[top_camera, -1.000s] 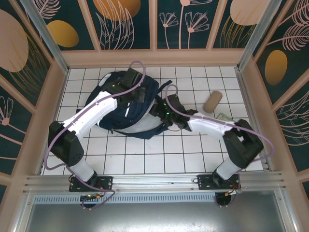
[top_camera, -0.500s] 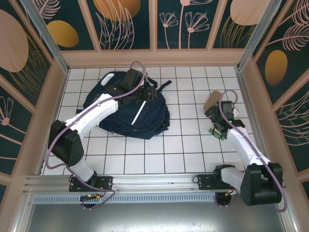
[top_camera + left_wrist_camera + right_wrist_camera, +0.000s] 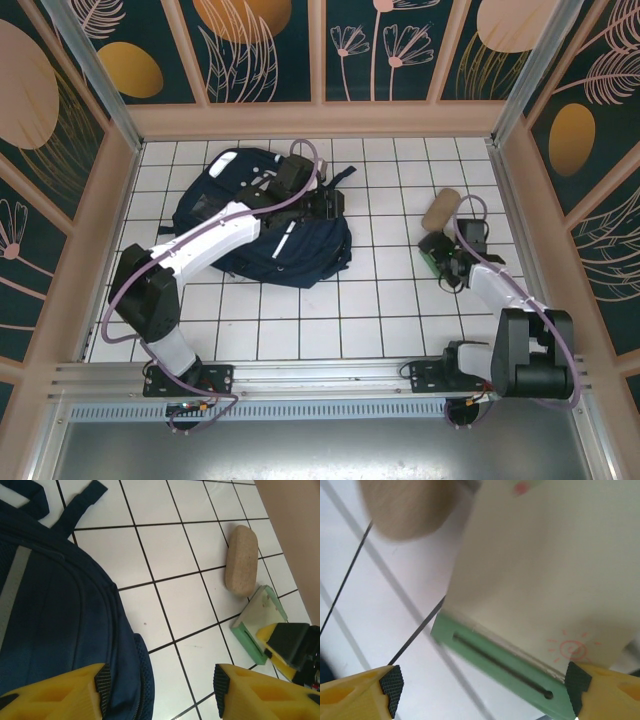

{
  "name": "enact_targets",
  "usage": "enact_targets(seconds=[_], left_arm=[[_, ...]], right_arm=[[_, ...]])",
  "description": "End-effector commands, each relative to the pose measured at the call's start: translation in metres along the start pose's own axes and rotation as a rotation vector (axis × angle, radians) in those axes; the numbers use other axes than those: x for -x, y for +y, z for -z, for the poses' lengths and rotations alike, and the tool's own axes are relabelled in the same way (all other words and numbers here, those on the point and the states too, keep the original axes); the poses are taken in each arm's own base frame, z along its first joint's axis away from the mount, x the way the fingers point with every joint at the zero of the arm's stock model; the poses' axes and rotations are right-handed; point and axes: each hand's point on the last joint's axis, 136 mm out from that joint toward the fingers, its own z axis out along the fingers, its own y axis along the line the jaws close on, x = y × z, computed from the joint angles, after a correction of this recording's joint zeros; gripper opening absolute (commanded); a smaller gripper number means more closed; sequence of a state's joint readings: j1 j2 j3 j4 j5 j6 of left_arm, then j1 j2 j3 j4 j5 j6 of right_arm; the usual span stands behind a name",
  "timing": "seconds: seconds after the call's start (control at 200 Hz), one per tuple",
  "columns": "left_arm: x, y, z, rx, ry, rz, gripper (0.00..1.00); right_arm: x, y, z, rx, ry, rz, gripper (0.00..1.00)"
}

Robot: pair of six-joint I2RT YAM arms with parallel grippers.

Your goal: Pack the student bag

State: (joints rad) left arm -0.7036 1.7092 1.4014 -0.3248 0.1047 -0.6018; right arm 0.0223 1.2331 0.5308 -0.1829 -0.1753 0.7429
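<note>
step: judged as pickup of the notepad for loading; nothing is yet gripped.
student bag: laid flat at centre-left of the top view, well apart from the loose items. Navy woven fabric, soft and limp; grey reflective stripe, zip track along the edge.
left gripper: jaws released, nothing between them; hung over the bag's right edge at the bottom of the left wrist view. The bag mouth is best gripped by its lip and held up.
tan case: rounded oblong, matte, felt-like; to be kept clear of.
notepad: flat rectangle, pale cover, green bound edge with a slot, small red spiral mark.
right gripper: jaws spread wide, the green edge straddled, not clamped. Closure is best made squarely on the thicker bound edge.
tiles: white, glossy, slippery; the pad can be expected to slide.
</note>
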Motion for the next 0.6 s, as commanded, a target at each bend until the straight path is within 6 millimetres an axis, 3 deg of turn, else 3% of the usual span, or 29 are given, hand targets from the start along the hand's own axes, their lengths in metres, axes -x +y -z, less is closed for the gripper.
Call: enact_targets(seconds=[0.0, 0.19, 0.315, 0.435, 0.59], left_arm=[[-0.008, 0.002, -0.017, 0.001, 0.018, 0.03, 0.58], [-0.011, -0.001, -0.025, -0.007, 0.03, 0.029, 0.58], [-0.019, -0.009, -0.036, -0.043, 0.052, 0.052, 0.58], [-0.029, -0.021, -0.049, -0.089, 0.076, 0.088, 0.57], [-0.04, -0.036, -0.073, -0.134, 0.109, 0.132, 0.55]], right_arm=[[-0.047, 0.025, -0.011, 0.108, 0.165, -0.035, 0.87], [-0.083, 0.088, -0.018, 0.249, 0.263, 0.049, 0.86], [-0.077, 0.109, -0.012, 0.226, 0.227, 0.138, 0.86], [-0.046, 0.101, 0.002, 0.143, 0.108, 0.193, 0.87], [-0.005, 0.06, 0.006, 0.047, 0.025, 0.158, 0.87]])
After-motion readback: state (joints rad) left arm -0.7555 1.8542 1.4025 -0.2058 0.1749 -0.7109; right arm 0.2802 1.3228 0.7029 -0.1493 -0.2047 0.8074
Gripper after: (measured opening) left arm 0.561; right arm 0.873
